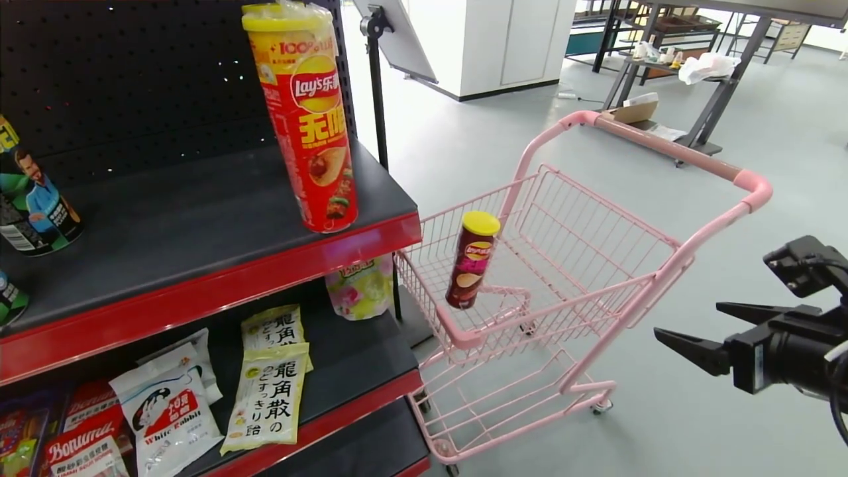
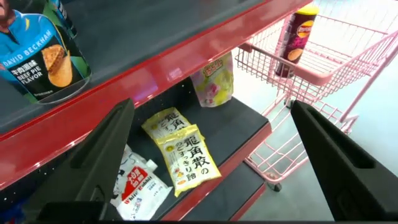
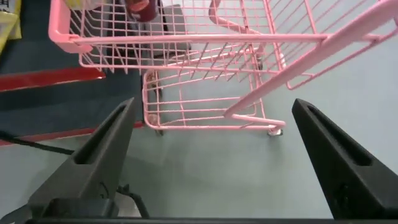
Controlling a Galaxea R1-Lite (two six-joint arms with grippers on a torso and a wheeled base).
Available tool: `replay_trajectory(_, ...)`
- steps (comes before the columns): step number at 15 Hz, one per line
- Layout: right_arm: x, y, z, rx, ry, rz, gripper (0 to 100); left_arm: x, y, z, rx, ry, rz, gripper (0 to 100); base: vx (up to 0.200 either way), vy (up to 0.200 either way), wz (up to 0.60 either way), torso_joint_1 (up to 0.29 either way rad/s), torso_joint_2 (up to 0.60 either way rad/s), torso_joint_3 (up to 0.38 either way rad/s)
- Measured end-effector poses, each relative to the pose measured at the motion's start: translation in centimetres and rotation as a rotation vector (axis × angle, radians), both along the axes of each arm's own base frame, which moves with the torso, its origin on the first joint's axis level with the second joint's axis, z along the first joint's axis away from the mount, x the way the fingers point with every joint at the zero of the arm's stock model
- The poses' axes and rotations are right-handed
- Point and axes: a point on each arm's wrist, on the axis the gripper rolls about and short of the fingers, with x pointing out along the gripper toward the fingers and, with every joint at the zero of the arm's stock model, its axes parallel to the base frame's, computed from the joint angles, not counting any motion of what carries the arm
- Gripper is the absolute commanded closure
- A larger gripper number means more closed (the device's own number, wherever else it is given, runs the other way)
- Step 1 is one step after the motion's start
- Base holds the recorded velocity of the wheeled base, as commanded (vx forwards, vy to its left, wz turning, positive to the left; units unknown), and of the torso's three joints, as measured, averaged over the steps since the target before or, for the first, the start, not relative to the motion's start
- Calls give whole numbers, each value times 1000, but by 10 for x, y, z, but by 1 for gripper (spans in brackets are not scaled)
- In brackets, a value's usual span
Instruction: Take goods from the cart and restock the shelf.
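As it gapes wide, right end effector [image 1: 687, 319] empty, near cart [image 1: 752, 182]

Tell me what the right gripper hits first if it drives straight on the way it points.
Probably the pink cart: the open right gripper points at its lower frame, with nothing in between. Depth is unclear; it could meet the floor instead.

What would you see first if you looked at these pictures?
The tall red chip can with a yellow lid, standing near the front edge of the upper shelf. Next, the pink cart beside the shelf, with a smaller dark red can inside its basket.
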Motion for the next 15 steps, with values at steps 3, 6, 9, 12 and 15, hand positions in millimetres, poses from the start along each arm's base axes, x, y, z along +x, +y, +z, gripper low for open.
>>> replay_trajectory(3, 35, 17, 2, 79, -64, 37, 0, 0, 0, 1, 1, 0, 0, 0, 0, 0, 0, -4, 19, 14)
replay_trajectory(6, 82, 43, -12, 141, -86, 79, 0, 2, 0, 2, 3, 3, 27, 0, 0, 0, 0, 0, 0, 0)
replay_trajectory(9, 133, 66, -21, 165, -100, 112, 0, 4, 1, 2, 13, 13, 59, 0, 0, 0, 0, 0, 0, 0)
replay_trajectory(12, 166, 92, -35, 205, -84, 163, 0, 5, 1, 2, 14, 22, 58, 0, 0, 0, 0, 0, 0, 0)
replay_trajectory(15, 183, 115, -51, 217, -58, 215, 0, 7, 0, 2, 21, 29, 58, 0, 0, 0, 0, 0, 0, 0)
